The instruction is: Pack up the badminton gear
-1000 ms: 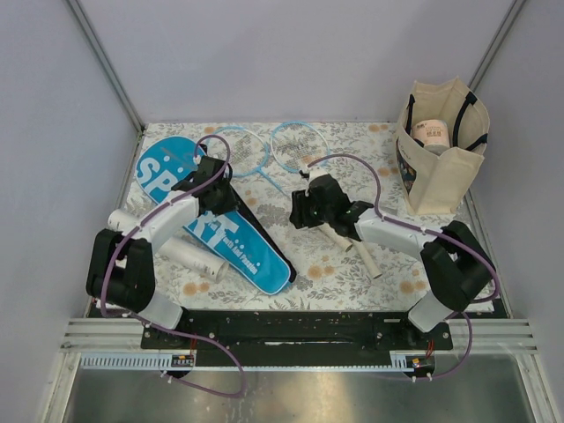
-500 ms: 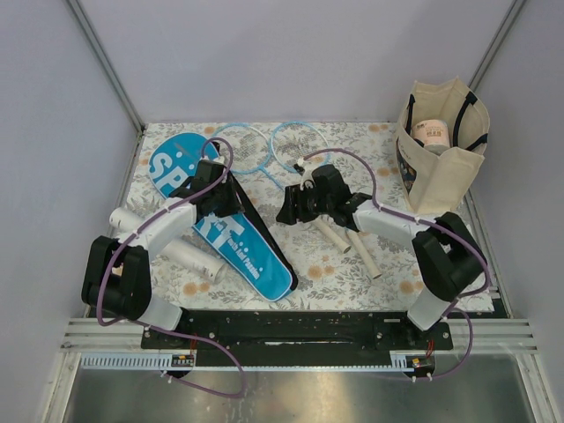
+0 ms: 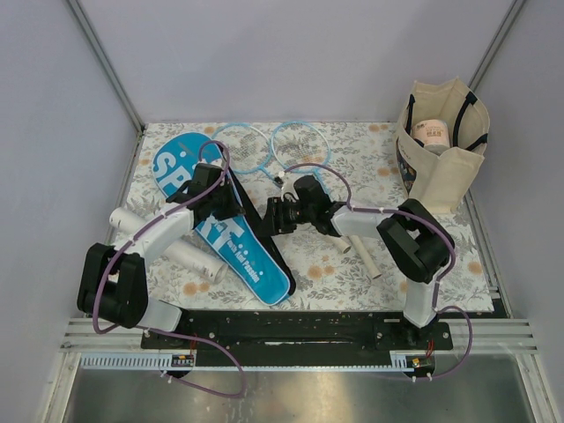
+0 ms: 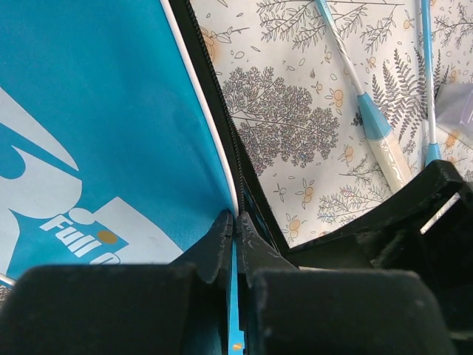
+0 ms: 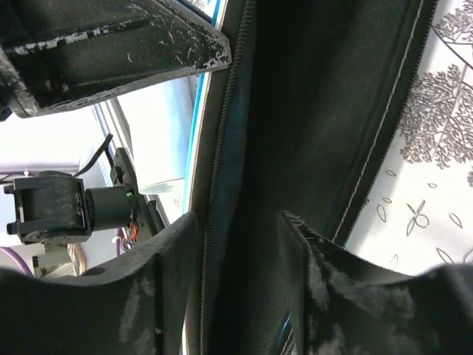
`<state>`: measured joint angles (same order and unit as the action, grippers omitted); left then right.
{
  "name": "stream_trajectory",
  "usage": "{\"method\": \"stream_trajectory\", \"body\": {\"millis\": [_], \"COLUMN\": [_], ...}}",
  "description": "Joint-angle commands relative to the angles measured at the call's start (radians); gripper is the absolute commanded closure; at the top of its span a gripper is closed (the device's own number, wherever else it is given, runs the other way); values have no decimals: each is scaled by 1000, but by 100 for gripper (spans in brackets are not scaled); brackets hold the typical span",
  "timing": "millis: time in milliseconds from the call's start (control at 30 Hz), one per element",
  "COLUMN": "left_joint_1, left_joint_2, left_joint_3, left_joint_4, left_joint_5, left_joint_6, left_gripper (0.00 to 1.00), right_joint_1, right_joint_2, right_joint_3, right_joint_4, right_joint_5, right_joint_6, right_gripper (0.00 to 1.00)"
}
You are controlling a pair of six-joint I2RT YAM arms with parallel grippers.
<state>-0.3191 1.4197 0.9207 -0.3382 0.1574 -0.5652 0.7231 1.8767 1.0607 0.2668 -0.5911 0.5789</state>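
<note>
- Two grippers are set at the zipper edge of the blue cover (image 3: 233, 242), which is laid flat at the left of the table (image 3: 361, 150), just beside the white tube (image 3: 196, 261).
- Left gripper (image 4: 235, 222): closed tight, with the cover's blue upper panel pinched at its white piping.
- Right gripper (image 5: 240, 251): jaws set part-way apart, astride the black lower panel; no pinch is seen.
- Rackets (image 3: 300, 144): laid outside the cover, heads toward the far edge; not yet packed.
- Step judged: the cover's mouth is being opened.
- Next move: the black edge is to be clamped and drawn away from the left grip.
</note>
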Motion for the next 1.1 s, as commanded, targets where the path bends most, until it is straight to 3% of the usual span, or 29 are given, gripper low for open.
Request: {"method": "stream_trajectory", "body": {"millis": [0, 67, 133, 367, 433, 533, 633, 867, 1067], "left_joint_1": [-3, -3, -3, -1, -1, -1, 0, 2, 3], "left_joint_2": [-57, -68, -70, -64, -62, -67, -79, -140, -151], "left_joint_3": [0, -3, -2, 15, 30, 43, 32, -28, -22], "left_joint_4": [82, 77, 62, 13, -21, -70, -73, 21, -10], "left_joint_5": [36, 31, 24, 14, -18, -103, -122, -25, -35], "left_joint_6": [-15, -13, -6, 28, 34, 42, 44, 41, 41], "left_gripper": [100, 100, 100, 100, 100, 100, 100, 100, 100], "right_joint_1": [13, 13, 13, 12, 12, 10, 3, -51, -62], "right_joint_2": [58, 73, 71, 76, 72, 24, -42, -116, -39], "right_joint_3": [47, 39, 25, -1, -5, -1, 15, 108, 254], "right_joint_4": [121, 146, 150, 150, 155, 77, -36, -335, -507], "right_joint_5": [-58, -50, -18, 28, 28, 75, 144, 356, 552], "right_joint_6": [87, 116, 124, 137, 145, 98, 12, -229, -428], "right_gripper": [54, 75, 89, 99, 95, 69, 55, 48, 44]}}
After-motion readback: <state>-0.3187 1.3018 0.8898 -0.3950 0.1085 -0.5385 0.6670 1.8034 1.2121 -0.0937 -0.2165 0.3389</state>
